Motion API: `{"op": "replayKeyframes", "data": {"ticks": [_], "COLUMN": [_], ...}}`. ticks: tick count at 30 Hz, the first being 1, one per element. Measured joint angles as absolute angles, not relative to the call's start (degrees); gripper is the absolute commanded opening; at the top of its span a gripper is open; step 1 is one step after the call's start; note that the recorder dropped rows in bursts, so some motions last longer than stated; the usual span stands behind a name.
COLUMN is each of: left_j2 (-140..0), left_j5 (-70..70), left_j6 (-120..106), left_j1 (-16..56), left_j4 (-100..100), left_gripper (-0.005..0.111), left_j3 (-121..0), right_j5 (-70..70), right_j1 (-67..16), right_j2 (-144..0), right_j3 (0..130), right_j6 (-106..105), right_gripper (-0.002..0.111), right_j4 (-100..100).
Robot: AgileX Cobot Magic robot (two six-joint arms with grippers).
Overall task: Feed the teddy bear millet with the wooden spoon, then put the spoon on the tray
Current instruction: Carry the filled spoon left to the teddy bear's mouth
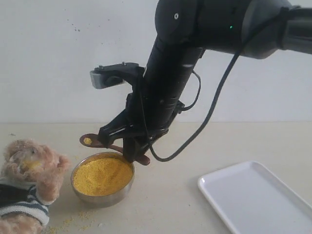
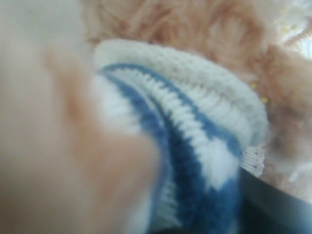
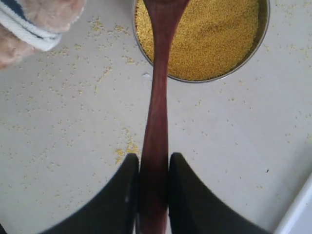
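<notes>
My right gripper [image 1: 129, 146] [image 3: 153, 158] is shut on the handle of the wooden spoon [image 1: 88, 141] [image 3: 158, 97]. The spoon is held level above the steel bowl [image 1: 78, 187] of millet [image 1: 102, 175] [image 3: 214, 34], with a few grains in its small bowl, which points toward the teddy bear [image 1: 29, 180] at the left edge. The bear's striped shirt [image 2: 195, 141] and fur fill the left wrist view. A dark finger [image 2: 278, 207] of my left gripper presses against the shirt. The white tray [image 1: 258, 195] lies at the right.
Loose millet grains [image 3: 124, 148] are scattered over the pale tabletop [image 1: 170, 204] around the bowl and by the bear. A plain white wall stands behind. A corner of the tray [image 3: 303, 214] shows in the right wrist view.
</notes>
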State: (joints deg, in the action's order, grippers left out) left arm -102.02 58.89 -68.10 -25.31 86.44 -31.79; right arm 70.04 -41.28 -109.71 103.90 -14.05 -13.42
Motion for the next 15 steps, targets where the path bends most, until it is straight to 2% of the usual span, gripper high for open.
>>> {"op": "replayKeyframes", "data": {"ticks": [7, 15], "left_j2": [-109.0, -110.0], "left_j5": [67.3, 67.7], "left_j6": [-68.0, -68.0], "left_j1": [-25.3, -25.3], "left_j4": [88.0, 88.0], "left_gripper": [0.004, 0.004], "left_j3": [-33.9, -34.0], "right_j5": [68.8, 57.1], "right_j1": [-45.5, -51.0], "right_j2": [-108.8, -108.8], "right_j3": [103.9, 103.9], "right_j6": [-14.9, -16.2], "right_gripper": [0.0, 0.0], "right_j4": [-12.9, -9.6]}}
